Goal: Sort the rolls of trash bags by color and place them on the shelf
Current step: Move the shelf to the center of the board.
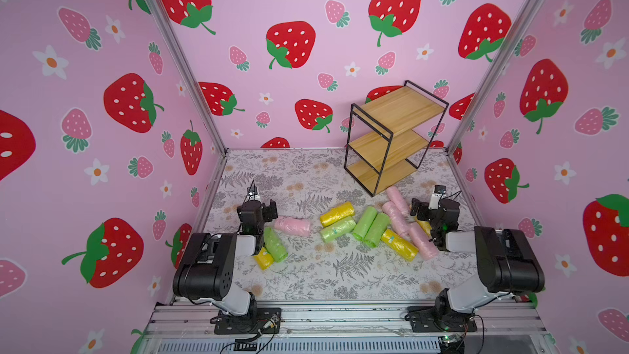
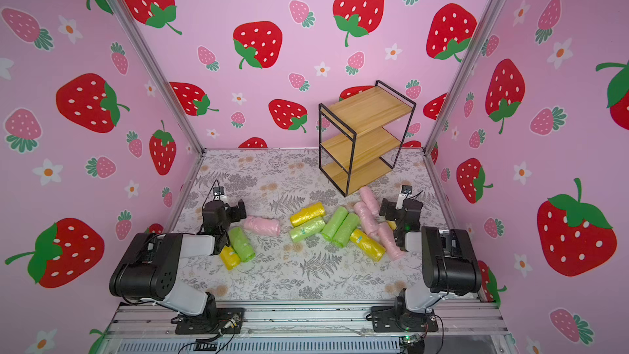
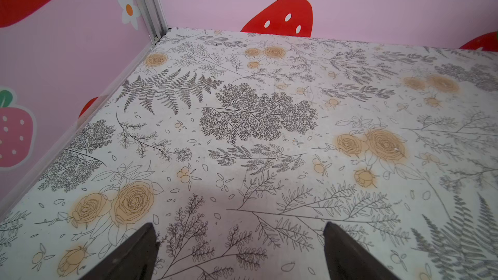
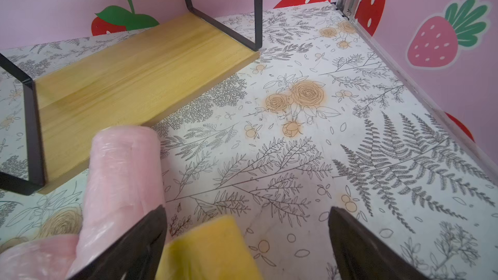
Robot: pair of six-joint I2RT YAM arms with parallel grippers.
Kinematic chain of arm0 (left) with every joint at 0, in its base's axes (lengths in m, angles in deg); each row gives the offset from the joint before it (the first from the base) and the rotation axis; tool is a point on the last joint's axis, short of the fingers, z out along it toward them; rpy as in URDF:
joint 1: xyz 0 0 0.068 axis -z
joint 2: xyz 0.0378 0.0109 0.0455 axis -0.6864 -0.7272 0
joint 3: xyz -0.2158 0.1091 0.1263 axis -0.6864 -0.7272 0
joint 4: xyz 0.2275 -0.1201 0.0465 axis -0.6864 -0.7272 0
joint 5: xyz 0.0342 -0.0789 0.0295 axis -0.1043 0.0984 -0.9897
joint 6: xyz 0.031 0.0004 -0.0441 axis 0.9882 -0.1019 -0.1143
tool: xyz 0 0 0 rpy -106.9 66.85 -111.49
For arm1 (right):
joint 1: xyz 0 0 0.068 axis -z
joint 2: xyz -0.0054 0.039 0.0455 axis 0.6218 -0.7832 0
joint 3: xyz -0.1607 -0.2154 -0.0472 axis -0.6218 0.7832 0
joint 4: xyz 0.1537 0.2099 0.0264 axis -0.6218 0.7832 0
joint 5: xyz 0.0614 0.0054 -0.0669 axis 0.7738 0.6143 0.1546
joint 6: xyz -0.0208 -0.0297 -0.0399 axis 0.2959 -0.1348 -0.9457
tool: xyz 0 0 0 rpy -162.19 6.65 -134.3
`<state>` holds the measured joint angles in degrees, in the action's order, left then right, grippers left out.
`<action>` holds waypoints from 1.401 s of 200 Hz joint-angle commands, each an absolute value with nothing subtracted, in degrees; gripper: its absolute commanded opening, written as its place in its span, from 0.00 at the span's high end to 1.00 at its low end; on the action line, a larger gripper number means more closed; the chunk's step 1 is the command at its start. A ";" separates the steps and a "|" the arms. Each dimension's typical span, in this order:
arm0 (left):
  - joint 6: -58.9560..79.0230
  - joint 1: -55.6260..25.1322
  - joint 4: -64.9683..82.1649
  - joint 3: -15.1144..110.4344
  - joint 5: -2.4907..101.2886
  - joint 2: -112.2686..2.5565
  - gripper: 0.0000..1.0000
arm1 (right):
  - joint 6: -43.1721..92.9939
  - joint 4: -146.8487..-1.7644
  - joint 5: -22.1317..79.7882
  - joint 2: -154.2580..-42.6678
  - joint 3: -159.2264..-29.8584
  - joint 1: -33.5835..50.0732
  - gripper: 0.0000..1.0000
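The rolls of trash bags lie loose on the floral table in both top views. Among them are a pink roll [image 1: 292,226], a yellow roll [image 1: 337,213], green rolls [image 1: 370,226] and more pink rolls [image 1: 396,214]. The shelf [image 1: 396,137] stands at the back right with bare boards. My left gripper [image 1: 258,208] [image 3: 239,224] is open over bare table, just left of the pink roll. My right gripper [image 1: 434,209] [image 4: 247,208] is open above the end of a yellow roll [image 4: 210,249], which lies loose between the fingers. A pink roll [image 4: 124,171] lies beside one finger.
A green roll [image 1: 275,244] and a yellow roll [image 1: 263,258] lie close to the left arm's forearm. Strawberry-printed walls [image 1: 102,131] close in the left, back and right sides. The shelf's bottom board [image 4: 134,76] rests just beyond the pink roll.
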<state>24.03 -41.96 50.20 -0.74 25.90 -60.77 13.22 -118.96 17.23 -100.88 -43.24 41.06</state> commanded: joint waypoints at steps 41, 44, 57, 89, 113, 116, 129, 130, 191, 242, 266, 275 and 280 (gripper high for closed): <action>23.89 -42.44 50.02 0.05 27.32 -60.08 0.00 | 12.45 -119.12 16.92 -100.50 -43.94 40.78 0.01; 23.91 -42.40 49.95 0.04 27.33 -60.03 0.00 | 12.45 -118.96 16.87 -100.55 -44.02 40.78 0.01; 23.84 -42.55 49.86 0.04 27.71 -60.01 0.00 | 12.54 -118.79 16.90 -100.71 -44.24 40.73 0.01; 23.75 -42.78 49.95 -0.01 28.20 -60.02 0.00 | 12.45 -119.16 17.01 -100.56 -43.89 40.76 0.01; 24.02 -42.77 50.01 -0.07 28.69 -59.62 0.00 | 12.80 -118.99 17.81 -100.71 -44.12 41.31 0.01; 24.07 -42.77 49.66 0.00 28.77 -59.40 0.00 | 12.78 -119.32 17.80 -100.52 -43.82 41.28 0.01; 24.27 -42.52 44.60 1.63 28.57 -56.47 0.00 | 13.45 -117.58 15.33 -96.89 -43.53 40.88 0.01; 24.22 -42.50 43.58 1.85 28.48 -56.18 0.00 | 13.48 -117.27 14.98 -96.35 -43.67 40.81 0.01; 10.11 -40.95 9.69 14.52 19.57 -33.86 0.00 | 34.49 -70.86 6.79 -73.96 -60.20 41.72 0.01; 7.95 -34.79 -5.45 17.31 25.15 -18.34 0.13 | 34.76 -68.28 37.09 -65.93 -62.02 41.07 0.00; 5.40 -33.53 -8.07 15.94 27.54 -11.04 0.12 | 32.88 -68.62 38.97 -67.12 -65.69 36.22 0.02; 4.29 -33.50 -8.84 15.56 29.07 -9.07 0.11 | 31.87 -68.98 37.62 -68.28 -67.06 34.26 0.02; 3.73 -33.50 -9.29 15.52 29.96 -8.22 0.11 | 31.62 -69.54 36.91 -69.02 -67.69 33.19 0.02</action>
